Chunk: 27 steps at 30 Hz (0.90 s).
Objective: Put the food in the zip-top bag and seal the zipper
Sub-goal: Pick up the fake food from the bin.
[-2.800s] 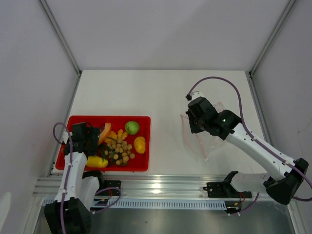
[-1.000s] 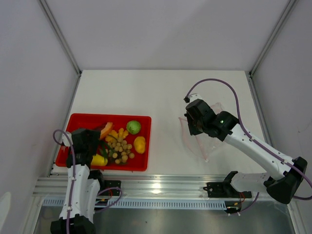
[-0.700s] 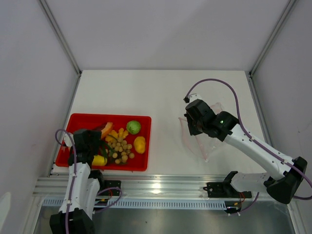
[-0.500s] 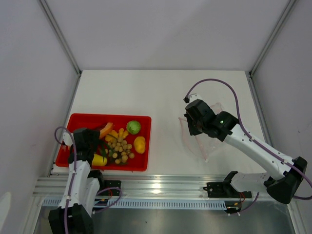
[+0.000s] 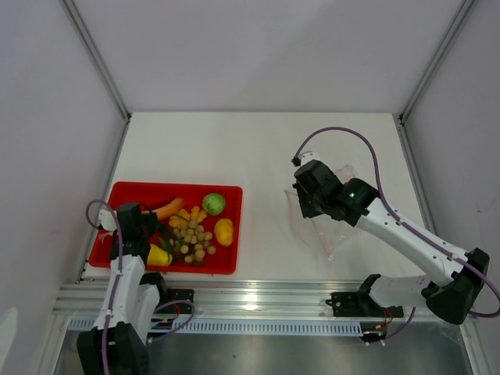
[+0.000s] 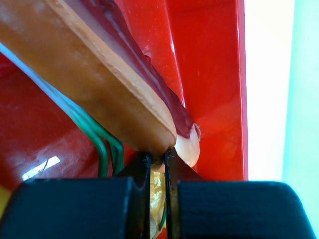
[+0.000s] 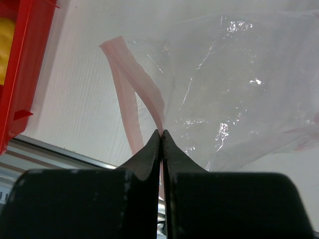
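Observation:
The food lies in a red tray (image 5: pixel 180 188): a green ball (image 5: pixel 213 204), a yellow lemon (image 5: pixel 224 231), small tan balls (image 5: pixel 192 240) and an orange-brown wedge (image 5: pixel 167 208). My left gripper (image 5: pixel 134 228) reaches into the tray's left end. In the left wrist view it (image 6: pixel 157 157) is shut on the tip of the wedge (image 6: pixel 99 84), with green stalks (image 6: pixel 102 144) beside it. The clear zip-top bag (image 5: pixel 337 212) lies on the table at the right. My right gripper (image 7: pixel 162 133) is shut on its pink zipper (image 7: pixel 137 84), holding the mouth edge up off the bag (image 7: pixel 234 89).
A yellow piece (image 5: pixel 160 255) lies at the tray's near edge, by the left arm. The tray's corner (image 7: pixel 20 74) shows at the left of the right wrist view. A metal rail (image 5: pixel 250 301) runs along the table's near edge. Walls stand close on both sides.
My left gripper has gone from open to shut on the wedge's tip, and the wedge now lies flatter. The right gripper has stayed almost in place with the zipper.

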Available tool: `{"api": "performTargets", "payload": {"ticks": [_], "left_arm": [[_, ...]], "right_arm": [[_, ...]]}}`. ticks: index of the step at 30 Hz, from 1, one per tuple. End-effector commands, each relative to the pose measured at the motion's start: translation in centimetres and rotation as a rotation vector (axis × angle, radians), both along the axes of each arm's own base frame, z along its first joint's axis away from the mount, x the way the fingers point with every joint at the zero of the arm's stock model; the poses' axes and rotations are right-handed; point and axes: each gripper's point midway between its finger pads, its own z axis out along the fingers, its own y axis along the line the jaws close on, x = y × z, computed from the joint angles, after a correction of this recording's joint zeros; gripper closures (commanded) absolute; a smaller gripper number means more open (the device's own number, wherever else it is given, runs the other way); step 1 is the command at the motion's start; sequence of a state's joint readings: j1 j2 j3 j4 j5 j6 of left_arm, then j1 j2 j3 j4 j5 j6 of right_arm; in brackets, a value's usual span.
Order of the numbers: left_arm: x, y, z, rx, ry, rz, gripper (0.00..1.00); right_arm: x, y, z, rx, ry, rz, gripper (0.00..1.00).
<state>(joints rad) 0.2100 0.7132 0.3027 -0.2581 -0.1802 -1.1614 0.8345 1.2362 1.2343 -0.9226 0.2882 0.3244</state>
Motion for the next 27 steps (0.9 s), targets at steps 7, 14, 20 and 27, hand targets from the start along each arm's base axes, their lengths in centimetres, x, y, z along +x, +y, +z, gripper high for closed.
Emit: {"api": "performTargets", "payload": {"ticks": [7, 14, 20, 27], "left_arm": [[-1.5, -0.5, 4.9, 0.031, -0.071, -0.037, 0.99], [-2.3, -1.7, 11.0, 0.086, -0.157, -0.128, 0.99], [-3.0, -3.8, 16.7, 0.147, -0.281, -0.276, 0.99], [-2.6, -8.4, 21.3, 0.163, -0.437, -0.542, 0.99]], "right_arm": [[0.4, 0.4, 1.6, 0.018, -0.022, -0.023, 1.00], [0.5, 1.0, 2.4, 0.060, -0.012, -0.045, 1.00], [1.1, 2.3, 3.0, 0.090, 0.018, -0.041, 1.00], [2.6, 2.4, 4.1, 0.172, 0.050, -0.076, 1.00]]}}
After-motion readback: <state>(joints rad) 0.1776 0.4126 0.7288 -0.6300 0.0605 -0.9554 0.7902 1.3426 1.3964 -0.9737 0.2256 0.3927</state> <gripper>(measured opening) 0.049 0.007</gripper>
